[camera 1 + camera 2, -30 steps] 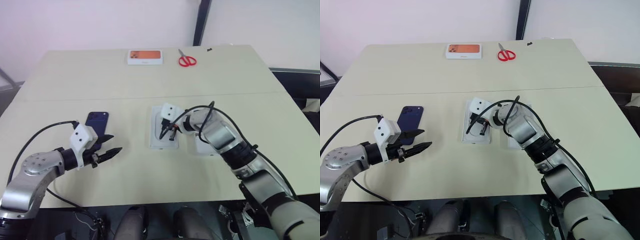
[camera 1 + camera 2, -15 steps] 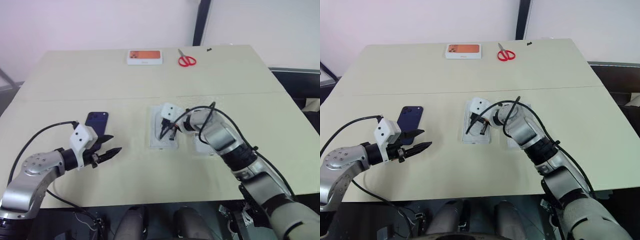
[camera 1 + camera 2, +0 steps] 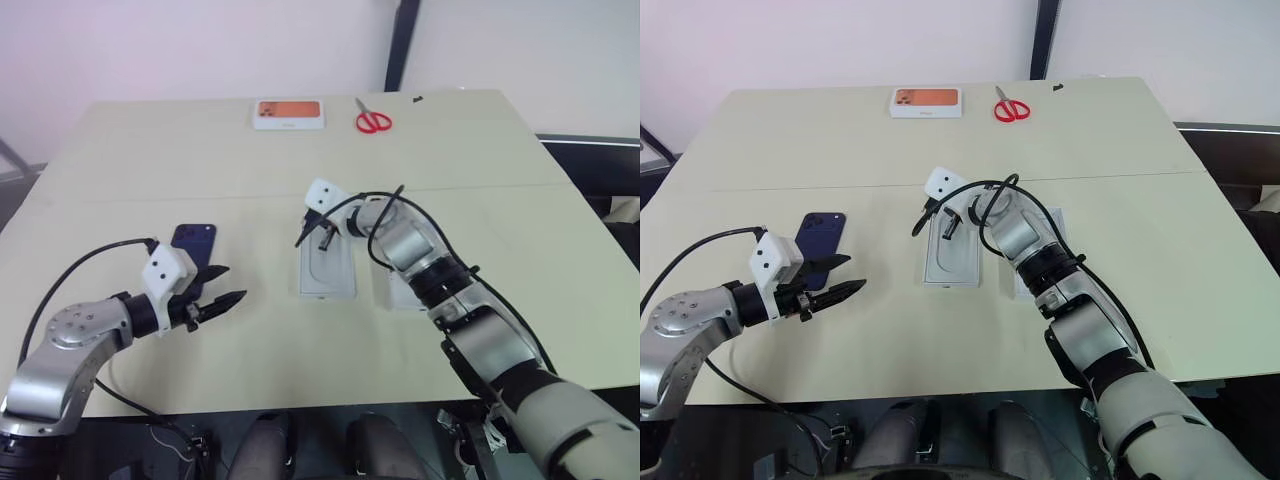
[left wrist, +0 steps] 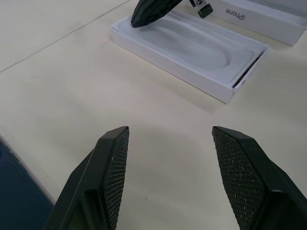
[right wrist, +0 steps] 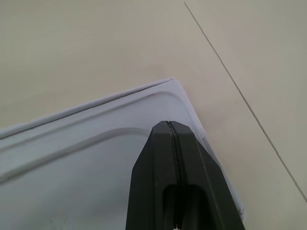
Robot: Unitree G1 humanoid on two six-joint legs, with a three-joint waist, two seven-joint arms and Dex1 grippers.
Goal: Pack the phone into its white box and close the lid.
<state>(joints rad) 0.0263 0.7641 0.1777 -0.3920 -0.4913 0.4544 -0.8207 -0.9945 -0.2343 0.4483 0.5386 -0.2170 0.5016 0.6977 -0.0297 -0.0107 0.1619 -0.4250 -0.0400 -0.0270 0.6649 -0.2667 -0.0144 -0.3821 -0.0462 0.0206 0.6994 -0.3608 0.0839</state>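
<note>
— Where was the phone (image 3: 193,247)?
— Flat on the bench (image 3: 150,170), just beside the left pincer (image 3: 226,287), which gaped empty.
— And the white box (image 3: 327,270)?
— Mid-bench; the right pincer (image 3: 301,238), pressed closed and empty, hung over its far corner.

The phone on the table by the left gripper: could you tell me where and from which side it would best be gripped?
Probably across its two long edges, coming from above. The phone lies flat on the table with its glossy back up, so only the thin sides offer purchase. The left gripper, open and right beside its near end, seems best placed to reach it.
</note>
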